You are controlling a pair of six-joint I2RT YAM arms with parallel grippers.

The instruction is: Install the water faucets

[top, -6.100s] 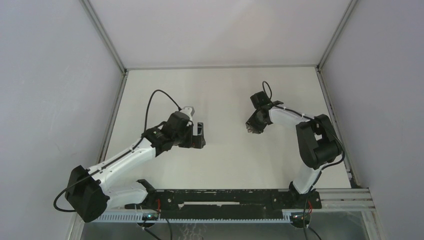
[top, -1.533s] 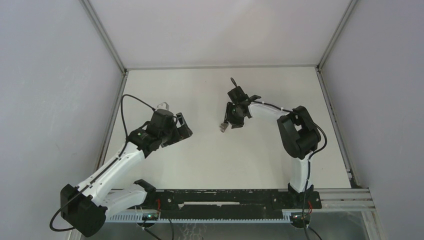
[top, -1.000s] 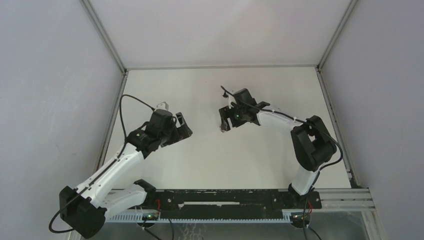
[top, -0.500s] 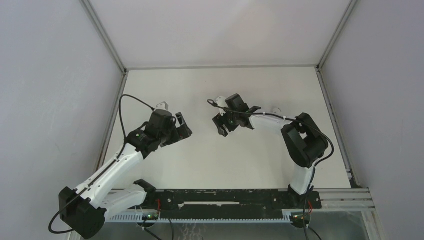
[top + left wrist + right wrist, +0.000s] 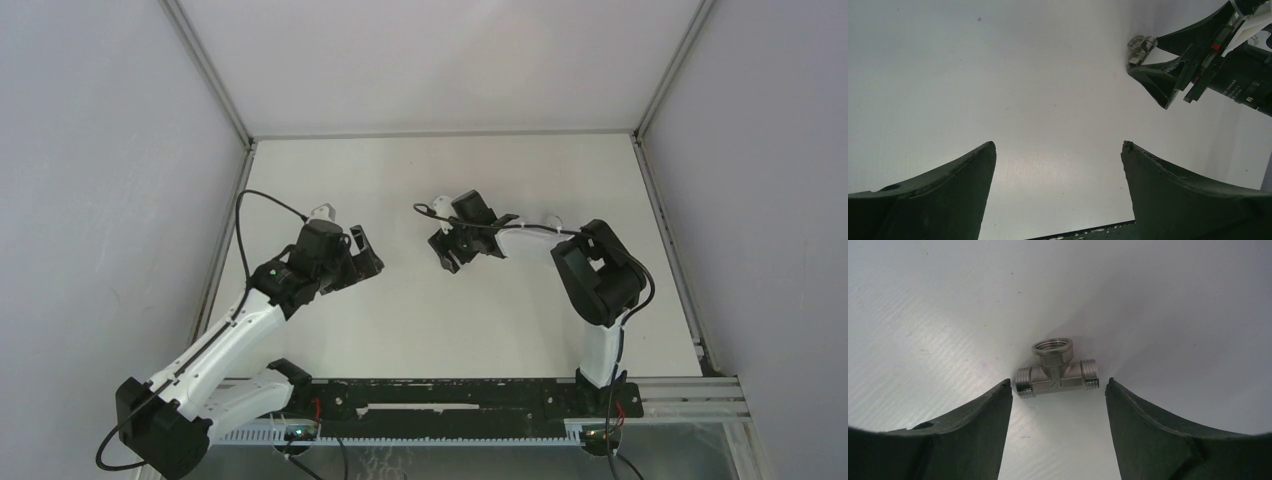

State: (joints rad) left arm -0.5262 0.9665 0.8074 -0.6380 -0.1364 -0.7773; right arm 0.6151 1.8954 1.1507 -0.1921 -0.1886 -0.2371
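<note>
Your right gripper [image 5: 1058,385] had its jaws spread wide, one on either side of the grey metal T-fitting [image 5: 1056,371], and was not pinching it. The fitting rested on the white counter [image 5: 450,330] with its two threaded arms pointing toward the jaw tips and its open collar turned up toward the wrist camera. Each arm end sat just beside a tip, and I could not tell whether either one touched. From above, the right gripper [image 5: 443,250] hid the fitting under it. Your left gripper [image 5: 1058,146] sat well apart from the fitting, to its left, jaws also spread and holding nothing. Its camera looked across bare counter at the fitting [image 5: 1140,48], which showed at the tips of the right gripper [image 5: 1144,56].
</note>
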